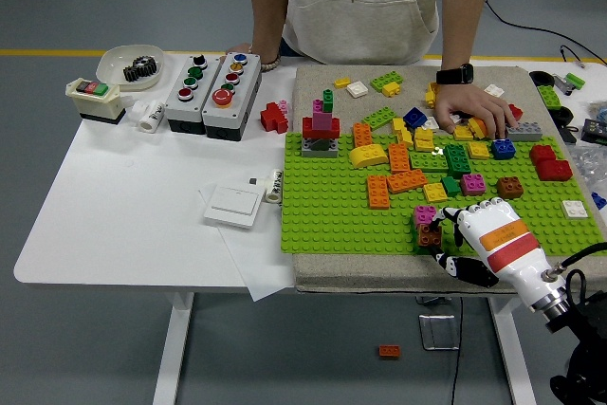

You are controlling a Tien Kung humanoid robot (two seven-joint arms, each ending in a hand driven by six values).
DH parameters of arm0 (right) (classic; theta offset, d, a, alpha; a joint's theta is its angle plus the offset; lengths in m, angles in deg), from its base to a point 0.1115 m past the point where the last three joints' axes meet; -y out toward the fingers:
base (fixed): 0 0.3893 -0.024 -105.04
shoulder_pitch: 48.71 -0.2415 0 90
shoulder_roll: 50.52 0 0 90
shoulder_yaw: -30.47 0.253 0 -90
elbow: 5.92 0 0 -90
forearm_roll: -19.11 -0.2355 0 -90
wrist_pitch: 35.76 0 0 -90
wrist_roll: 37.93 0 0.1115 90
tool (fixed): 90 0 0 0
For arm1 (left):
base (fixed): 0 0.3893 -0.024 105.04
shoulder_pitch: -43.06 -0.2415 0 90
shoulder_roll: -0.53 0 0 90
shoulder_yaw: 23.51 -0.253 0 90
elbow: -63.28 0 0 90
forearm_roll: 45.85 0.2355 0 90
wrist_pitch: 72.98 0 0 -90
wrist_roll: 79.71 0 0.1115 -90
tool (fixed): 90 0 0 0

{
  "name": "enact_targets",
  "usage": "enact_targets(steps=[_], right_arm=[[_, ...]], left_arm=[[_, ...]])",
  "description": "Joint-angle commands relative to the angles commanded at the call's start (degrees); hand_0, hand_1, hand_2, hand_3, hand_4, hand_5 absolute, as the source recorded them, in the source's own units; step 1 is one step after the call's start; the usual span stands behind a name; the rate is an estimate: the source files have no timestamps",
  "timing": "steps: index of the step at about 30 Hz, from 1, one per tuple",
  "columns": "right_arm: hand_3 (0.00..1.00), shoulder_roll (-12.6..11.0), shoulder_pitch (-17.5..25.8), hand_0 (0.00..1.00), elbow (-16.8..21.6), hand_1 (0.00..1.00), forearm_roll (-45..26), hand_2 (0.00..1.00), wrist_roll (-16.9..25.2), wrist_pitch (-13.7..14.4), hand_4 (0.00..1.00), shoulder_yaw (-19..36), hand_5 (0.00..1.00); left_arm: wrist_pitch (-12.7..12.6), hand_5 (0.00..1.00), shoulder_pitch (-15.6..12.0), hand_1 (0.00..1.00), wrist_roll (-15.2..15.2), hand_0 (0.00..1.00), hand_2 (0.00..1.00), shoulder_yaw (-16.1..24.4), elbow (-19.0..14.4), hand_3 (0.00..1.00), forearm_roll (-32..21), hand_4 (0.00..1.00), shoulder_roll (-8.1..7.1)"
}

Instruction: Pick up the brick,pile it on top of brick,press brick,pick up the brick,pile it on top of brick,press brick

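A small stack stands near the front edge of the green baseplate (332,215): a pink brick (423,214) with a brown brick (431,233) in front of it, over a green one. My right hand (448,236), white with orange and red bands, comes in from the lower right. Its fingers (462,212) curl against the right side of the brown brick, and the black thumb sits low at the plate's front edge. Several loose bricks, among them orange bricks (403,180), lie across the plate. My left arm is out of the picture.
A person stands at the far side with a hand (479,109) resting on bricks at the back right. A red, pink and green tower (322,125) stands at the back left of the plate. Button boxes (213,90), a bowl (131,65) and a white switch (233,204) lie to the left.
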State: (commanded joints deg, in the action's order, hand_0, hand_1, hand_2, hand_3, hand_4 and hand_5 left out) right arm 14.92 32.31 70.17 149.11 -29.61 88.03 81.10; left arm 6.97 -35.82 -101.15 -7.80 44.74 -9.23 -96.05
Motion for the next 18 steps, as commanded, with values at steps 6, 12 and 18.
enact_targets(steps=[6,12,18], right_arm=[[0.522,-0.31,-0.44,0.261,0.22,0.197,0.0,0.267,-0.02,0.03,0.753,-0.15,0.222],[0.526,-0.4,-0.64,0.262,0.19,0.196,0.0,0.267,-0.03,-0.04,0.753,-0.32,0.229],[0.529,-0.42,-0.52,0.262,0.0,0.197,0.0,0.267,-0.06,-0.06,0.755,-0.26,0.237]], left_arm=[[0.0,0.683,-0.14,0.814,-0.01,0.863,0.817,0.11,0.03,0.622,0.12,0.715,0.0],[0.06,0.683,-0.26,0.814,-0.12,0.863,0.817,0.27,0.02,0.623,0.43,0.715,0.0],[0.06,0.683,-0.37,0.814,-0.12,0.864,0.817,0.29,0.02,0.624,0.49,0.715,0.03]])
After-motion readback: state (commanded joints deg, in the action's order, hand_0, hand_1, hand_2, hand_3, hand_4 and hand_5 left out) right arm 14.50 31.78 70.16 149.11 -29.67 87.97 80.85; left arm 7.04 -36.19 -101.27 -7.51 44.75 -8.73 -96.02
